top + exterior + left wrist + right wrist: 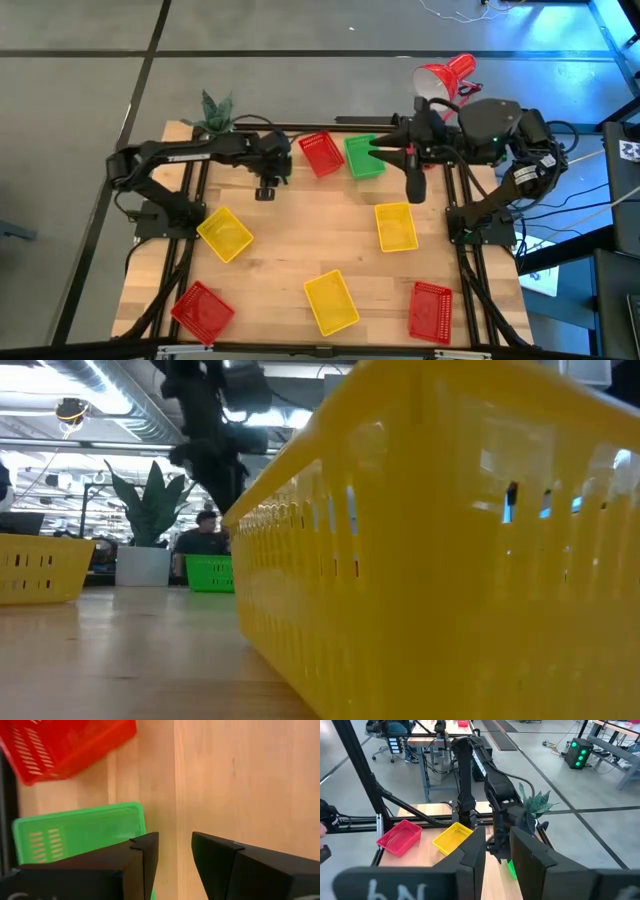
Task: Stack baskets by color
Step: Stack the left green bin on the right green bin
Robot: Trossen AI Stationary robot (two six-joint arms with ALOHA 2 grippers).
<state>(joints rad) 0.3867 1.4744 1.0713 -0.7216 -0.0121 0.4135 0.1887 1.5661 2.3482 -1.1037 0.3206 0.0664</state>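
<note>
Three yellow baskets [450, 560], three red [320, 153], one green [363, 156]; left fingers [135, 865] released, right fingers [470, 855] unclear.

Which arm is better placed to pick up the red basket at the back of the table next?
Left, probably. The left gripper hangs open just beside the red basket, which shows close ahead in its wrist view. The right gripper sits past the green basket, farther from it.

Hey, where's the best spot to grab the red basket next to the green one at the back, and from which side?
Probably the red basket's long rim wall nearest the left gripper, pinched from above. The basket lies open side up and tilted beside the green basket, so that outer wall looks freest.
</note>
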